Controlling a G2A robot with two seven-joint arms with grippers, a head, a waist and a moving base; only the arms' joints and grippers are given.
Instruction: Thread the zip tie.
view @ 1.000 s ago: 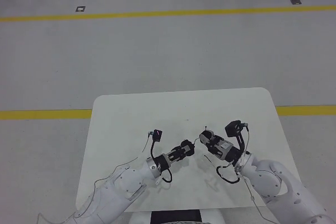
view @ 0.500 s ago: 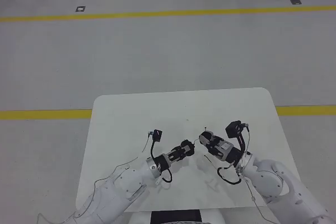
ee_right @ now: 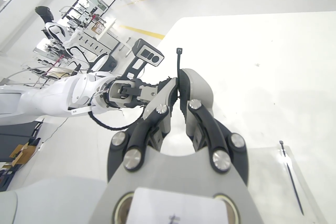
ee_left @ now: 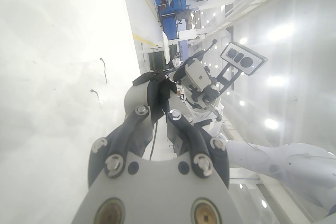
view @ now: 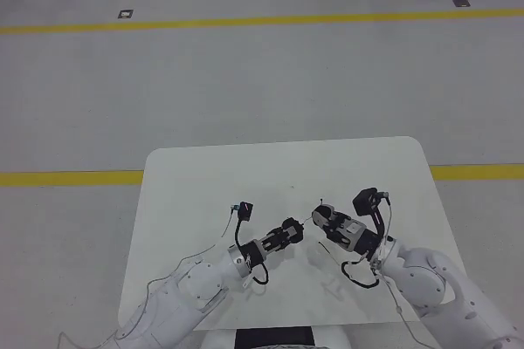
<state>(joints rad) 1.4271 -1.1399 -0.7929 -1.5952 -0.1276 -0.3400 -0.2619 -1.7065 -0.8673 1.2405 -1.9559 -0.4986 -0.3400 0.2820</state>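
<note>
right hand (ee_right: 179, 83) grasping zip tie (ee_right: 179, 60) under its head | left hand (ee_left: 157, 79) clenched on its strap

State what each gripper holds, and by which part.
Right gripper: the zip tie, pinched on its strap just below the head. Left gripper: a thin black strap; the part cannot be told.

Thin black zip tie (ee_right: 179, 62) in right claw (ee_right: 179, 86), head end free.
</note>
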